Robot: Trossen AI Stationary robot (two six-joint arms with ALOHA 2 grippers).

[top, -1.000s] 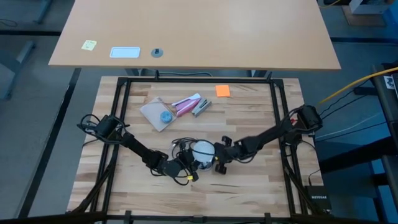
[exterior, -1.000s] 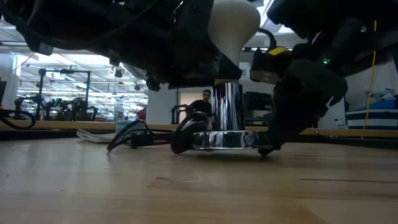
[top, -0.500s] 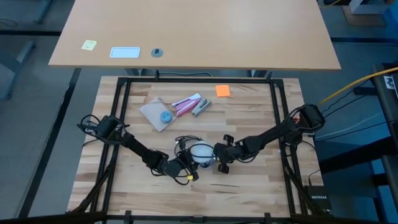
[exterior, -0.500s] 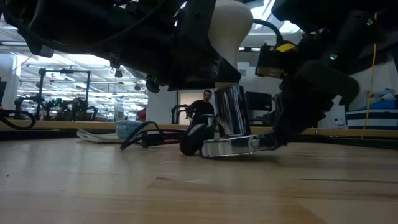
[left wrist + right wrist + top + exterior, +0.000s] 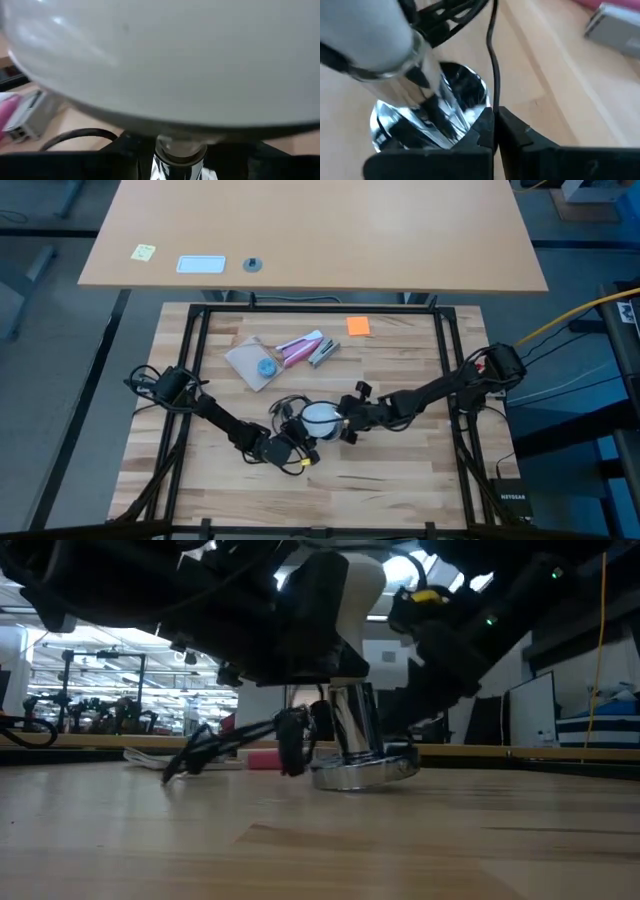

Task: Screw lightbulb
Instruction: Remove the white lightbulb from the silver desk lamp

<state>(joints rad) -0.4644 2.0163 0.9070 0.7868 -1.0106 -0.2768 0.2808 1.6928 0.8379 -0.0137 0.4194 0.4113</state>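
The bulb [image 5: 319, 417] looks light, slick and fragile; the left gripper [image 5: 297, 436] clasps the neck below its globe, and the right gripper [image 5: 494, 131] looks closed at the socket [image 5: 358, 762].

— Shifted since a second back? Socket [image 5: 352, 745] tipped and raised on one edge of its base, no longer flat on the table [image 5: 300, 850].
— And slid leftward in the low view, lightbulb [image 5: 345, 600] along with it.
— Right gripper [image 5: 347, 423]? Drawn in closer beside the bulb, further toward the table's far side.
— Black cord [image 5: 215, 745] dragged along, lifted higher.
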